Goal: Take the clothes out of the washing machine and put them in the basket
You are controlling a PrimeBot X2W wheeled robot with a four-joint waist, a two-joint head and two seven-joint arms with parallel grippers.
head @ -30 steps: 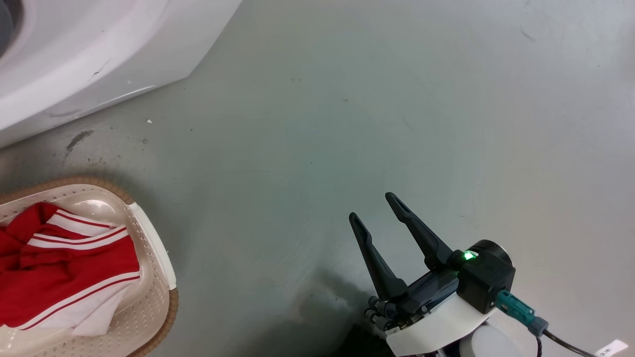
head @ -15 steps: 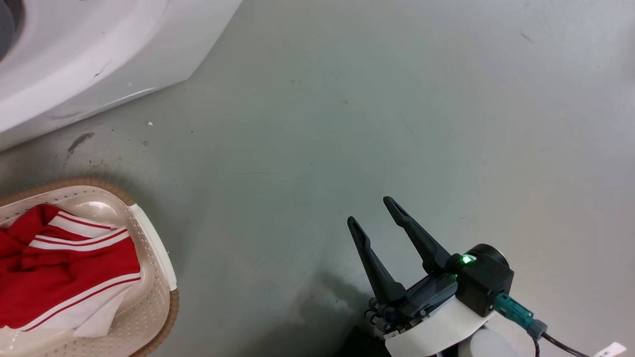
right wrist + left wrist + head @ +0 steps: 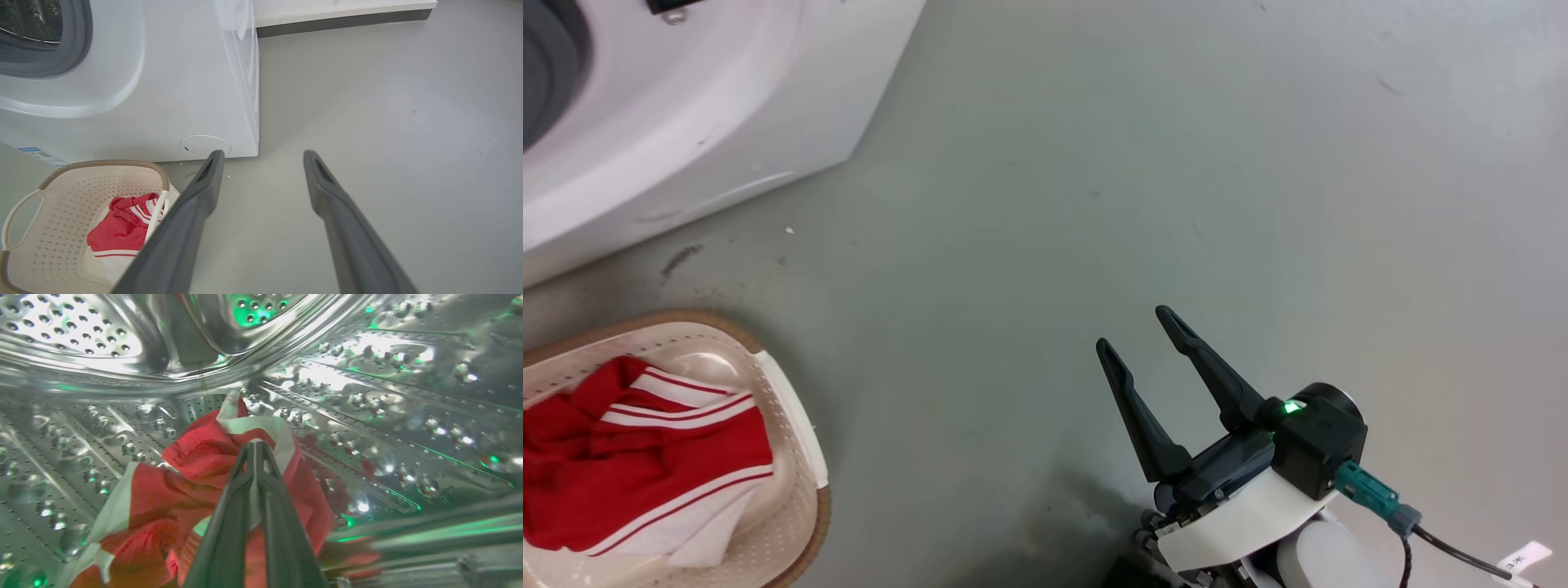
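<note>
Red garment (image 3: 196, 457) is clamped in my left gripper (image 3: 254, 446) inside the drum (image 3: 367, 396). Head camera has just swung toward the washer (image 3: 686, 122) at ten o'clock, so the pull-out looks next; right gripper (image 3: 1134, 330) hangs spread wide, basket (image 3: 796, 425) waits at eight.

Left pincer (image 3: 254, 444) fingers pressed together, right pincer (image 3: 1133, 327) spread wide

Basket (image 3: 792, 425) cut by frame edge, garment (image 3: 196, 457) partly behind left pincer (image 3: 255, 444)
</note>
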